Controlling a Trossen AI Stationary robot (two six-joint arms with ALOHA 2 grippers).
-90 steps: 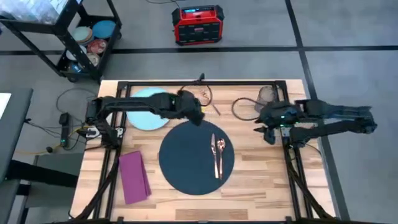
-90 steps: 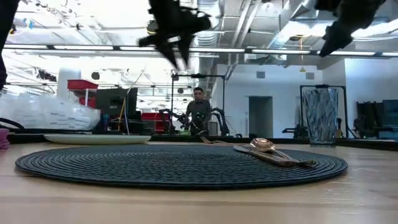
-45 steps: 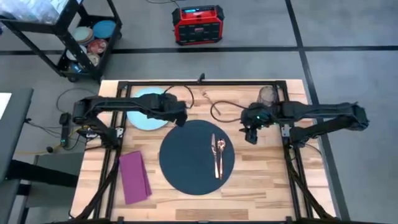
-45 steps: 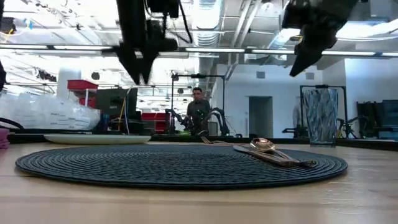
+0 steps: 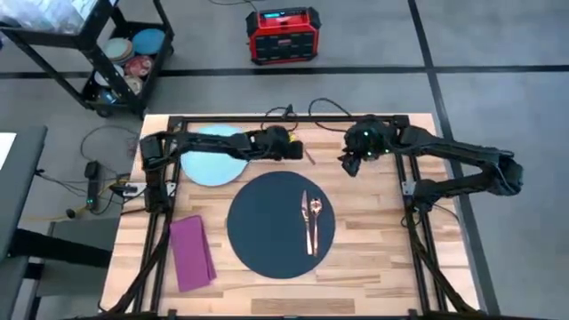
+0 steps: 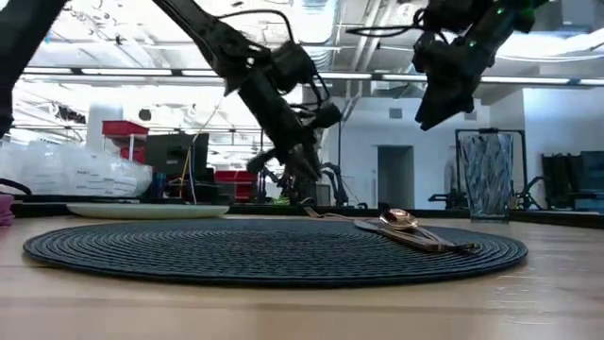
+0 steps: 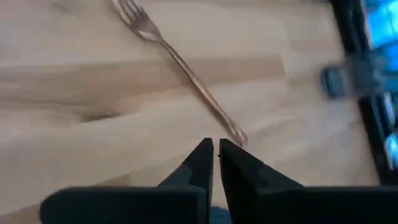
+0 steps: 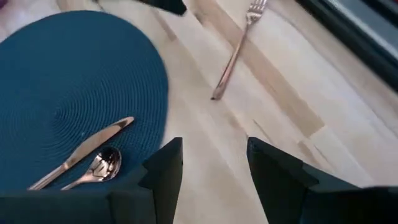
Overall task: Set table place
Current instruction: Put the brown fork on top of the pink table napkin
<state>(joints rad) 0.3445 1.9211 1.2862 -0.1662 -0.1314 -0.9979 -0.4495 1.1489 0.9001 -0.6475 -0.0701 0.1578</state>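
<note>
On the worktop (image 5: 373, 258), knife and spoon (image 5: 310, 216) lay on the dark mat (image 5: 267, 227). Farther back, the left gripper (image 7: 215, 163), fingers nearly together, hovered beside the fork (image 7: 180, 65); the right gripper (image 8: 214, 171) hung wide, empty.

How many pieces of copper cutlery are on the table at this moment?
3. A knife and a spoon lie side by side on the dark mat. A fork lies on the bare wood beyond the mat, near the left tool.
</note>
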